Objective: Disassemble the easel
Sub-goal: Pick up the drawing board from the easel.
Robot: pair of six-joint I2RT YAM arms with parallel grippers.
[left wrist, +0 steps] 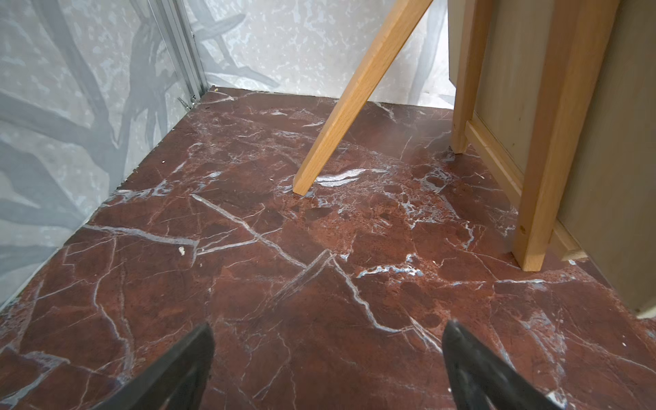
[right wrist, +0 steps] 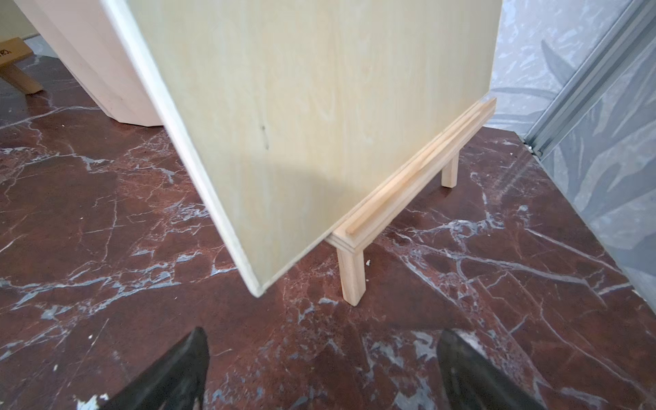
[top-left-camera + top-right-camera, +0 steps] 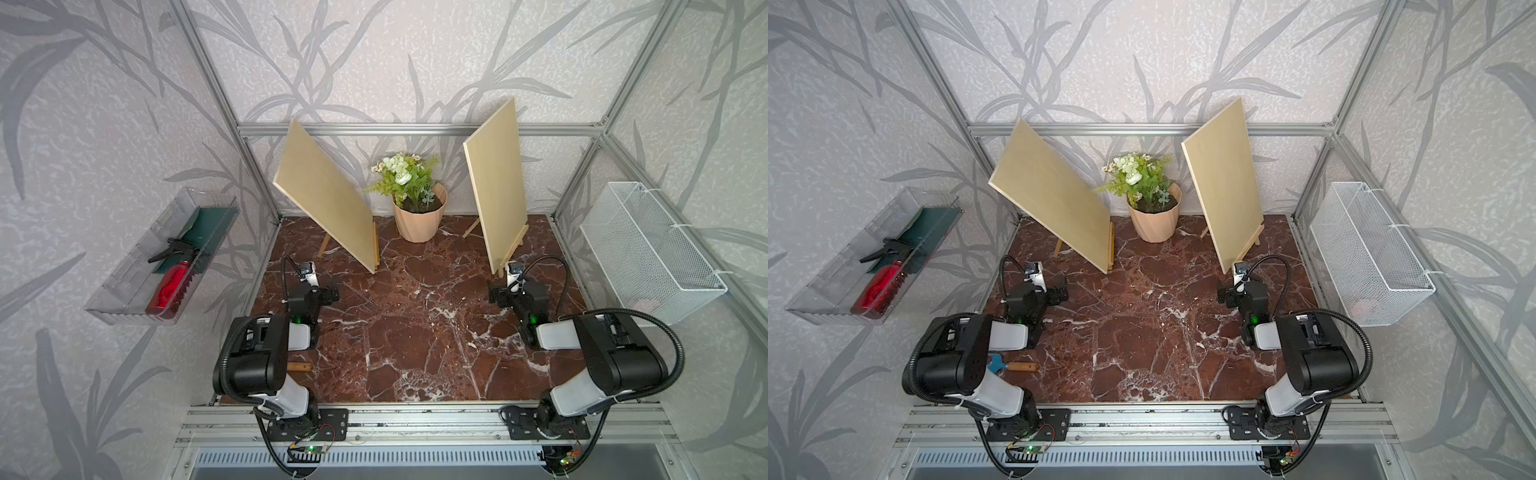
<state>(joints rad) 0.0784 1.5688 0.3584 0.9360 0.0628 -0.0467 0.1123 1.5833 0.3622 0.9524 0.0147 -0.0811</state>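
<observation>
Top views: marble tabletop (image 3: pixel 415 332); leaf-patterned walls (image 3: pixel 374 62).

Brightness: both top views are bright and even, with soft diffuse light falling from above.
Contrast: the pale walls read near-white, while the dark counter (image 3: pixel 415 332) holds its detail.
Shadows: a soft-edged dim patch lies on the panel (image 2: pixel 284 106) ahead of the right end effector (image 2: pixel 323 334).
Glare: a pale haze sits on the counter ahead of the left end effector (image 1: pixel 328 328), beside the wooden leg (image 1: pixel 355 96).
Focus: in both wrist views the black fingertips (image 1: pixel 191 358) are soft, and the counter beyond them is crisp.
Distortion: in both top views the frame posts (image 3: pixel 216 83) splay outward toward the corners.
</observation>
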